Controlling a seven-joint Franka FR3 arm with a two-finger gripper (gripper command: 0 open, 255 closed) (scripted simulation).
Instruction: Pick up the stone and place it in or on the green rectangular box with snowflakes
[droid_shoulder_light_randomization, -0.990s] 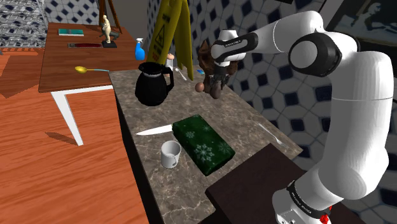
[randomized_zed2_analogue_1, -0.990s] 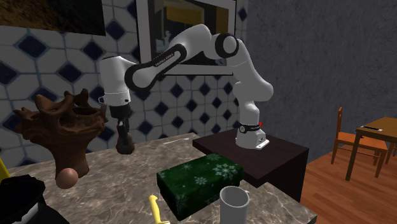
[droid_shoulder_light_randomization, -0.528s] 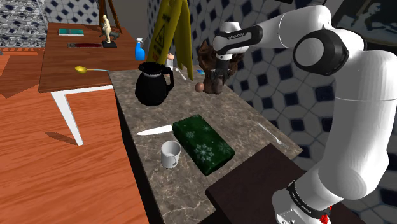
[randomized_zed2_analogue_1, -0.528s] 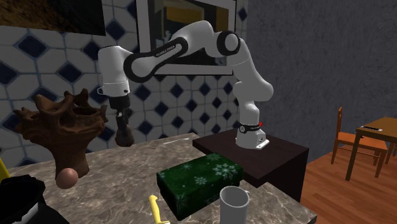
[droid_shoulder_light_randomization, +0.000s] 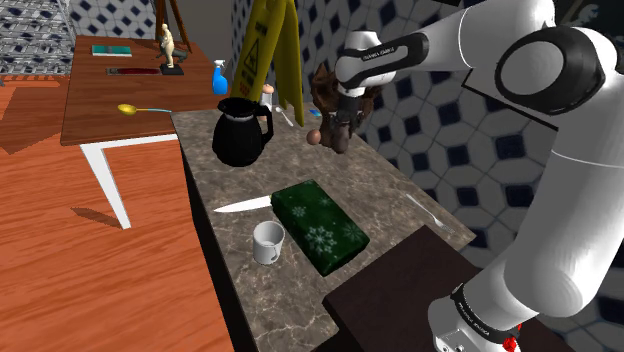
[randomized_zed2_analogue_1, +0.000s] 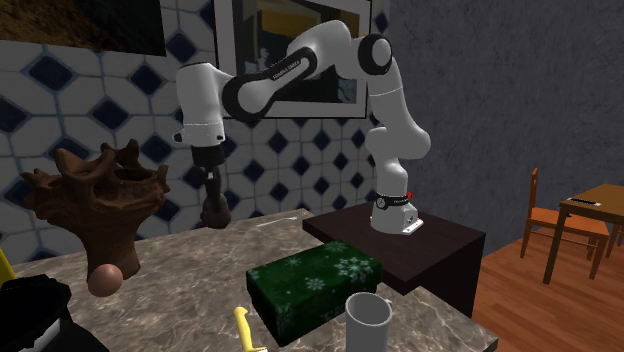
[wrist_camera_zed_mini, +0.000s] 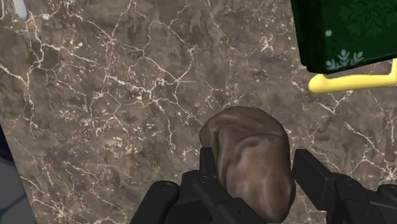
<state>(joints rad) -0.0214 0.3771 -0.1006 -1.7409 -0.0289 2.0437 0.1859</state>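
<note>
While the gripper (wrist_camera_zed_mini: 256, 167) clamps the brown stone (wrist_camera_zed_mini: 245, 143) between both fingers, the stone hangs clear of the marble counter (wrist_camera_zed_mini: 114, 95), near the tiled wall in the shoulder view. Pick-up is judged complete; transport is the step in hand. The green box (droid_shoulder_light_randomization: 320, 227) with snowflakes lies well apart, toward the stand, with a white mug (droid_shoulder_light_randomization: 267, 242) just beside it. The next move calls for carrying the stone over the box top, then lowering it before release.
</note>
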